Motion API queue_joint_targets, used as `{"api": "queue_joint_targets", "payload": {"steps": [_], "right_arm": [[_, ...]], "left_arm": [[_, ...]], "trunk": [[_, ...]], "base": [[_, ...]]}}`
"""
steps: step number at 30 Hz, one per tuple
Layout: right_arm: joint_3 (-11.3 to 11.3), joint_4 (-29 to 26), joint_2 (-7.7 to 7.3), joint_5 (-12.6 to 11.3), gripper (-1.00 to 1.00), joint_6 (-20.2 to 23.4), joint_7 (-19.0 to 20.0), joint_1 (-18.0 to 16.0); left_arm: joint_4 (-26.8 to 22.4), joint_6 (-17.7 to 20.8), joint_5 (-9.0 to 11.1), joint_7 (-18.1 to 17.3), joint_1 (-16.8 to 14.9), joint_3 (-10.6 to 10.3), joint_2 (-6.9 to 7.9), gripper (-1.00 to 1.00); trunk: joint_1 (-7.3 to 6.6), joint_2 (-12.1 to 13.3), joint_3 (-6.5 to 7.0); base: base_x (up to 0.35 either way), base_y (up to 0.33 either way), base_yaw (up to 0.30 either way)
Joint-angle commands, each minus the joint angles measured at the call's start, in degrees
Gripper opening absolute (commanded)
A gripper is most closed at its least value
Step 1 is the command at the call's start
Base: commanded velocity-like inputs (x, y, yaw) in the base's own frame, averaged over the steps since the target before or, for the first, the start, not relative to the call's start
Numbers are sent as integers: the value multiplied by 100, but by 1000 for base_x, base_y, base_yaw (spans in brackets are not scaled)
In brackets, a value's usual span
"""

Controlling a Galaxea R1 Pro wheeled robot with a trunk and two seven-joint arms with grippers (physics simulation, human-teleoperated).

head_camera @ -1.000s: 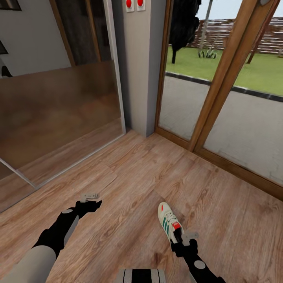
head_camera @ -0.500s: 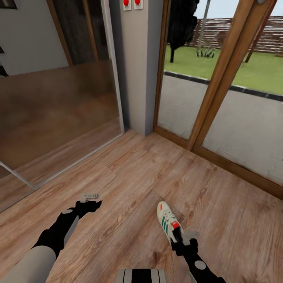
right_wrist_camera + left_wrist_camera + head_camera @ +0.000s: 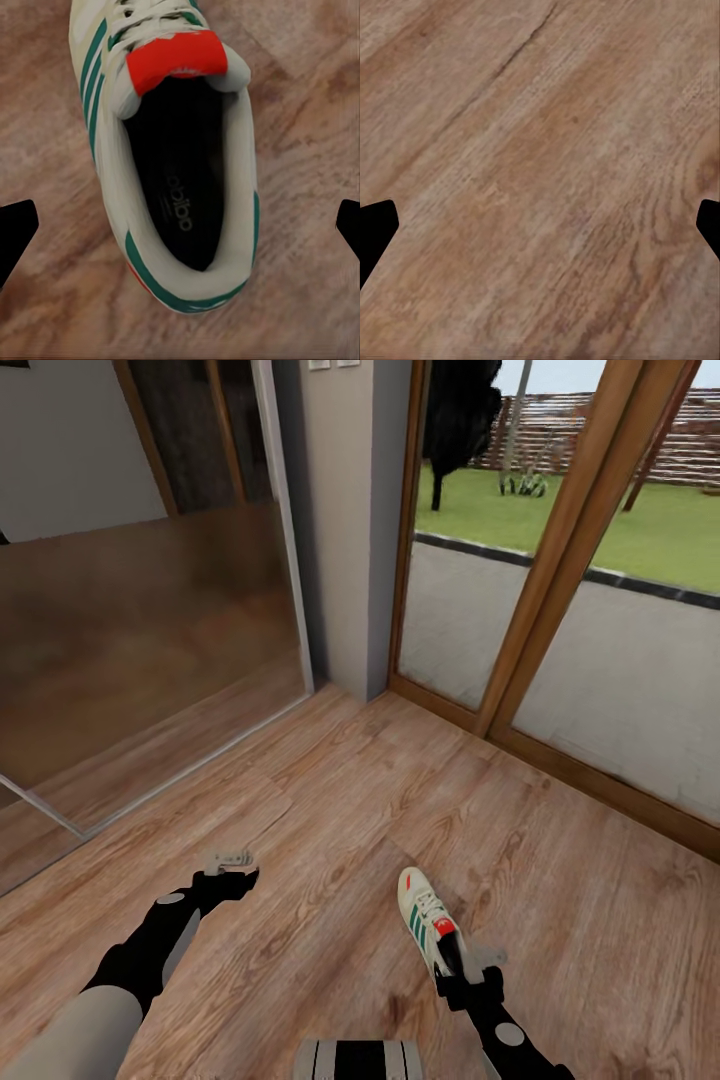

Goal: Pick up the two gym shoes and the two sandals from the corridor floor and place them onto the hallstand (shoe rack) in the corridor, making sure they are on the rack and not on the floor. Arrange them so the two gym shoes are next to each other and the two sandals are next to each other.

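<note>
Step in hand: first pickup, one gym shoe (image 3: 427, 921) lying on corridor floor (image 3: 330, 810), lower centre-right of head frame, toe pointing away. Right gripper (image 3: 470, 960) poised over heel opening, jaws wide apart, not yet clamped (wrist view looks straight into shoe (image 3: 169, 150)). Left gripper (image 3: 228, 858) lower left, above bare planks, jaws apart, empty. Next move, likely: descend, close jaws on heel collar, lift.

Head camera looks down over the corridor floor (image 3: 330, 800); wrist cameras (far closer) share it.
</note>
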Motion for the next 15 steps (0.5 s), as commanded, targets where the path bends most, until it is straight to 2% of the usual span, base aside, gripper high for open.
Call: {"api": "queue_joint_targets", "payload": {"steps": [1,15], "right_arm": [[-48,3,6,60,100,-23,-7,-3],[-57,4,6,54,100,-24,-8,-3]], "left_arm": [[-9,37,10,-32,0,18,-2,100],[-17,25,3,-32,-5,18,-2,100]], "trunk": [[1,-3,-31],[37,-22,-448]], "base": [[0,0,0],[0,0,0]]}}
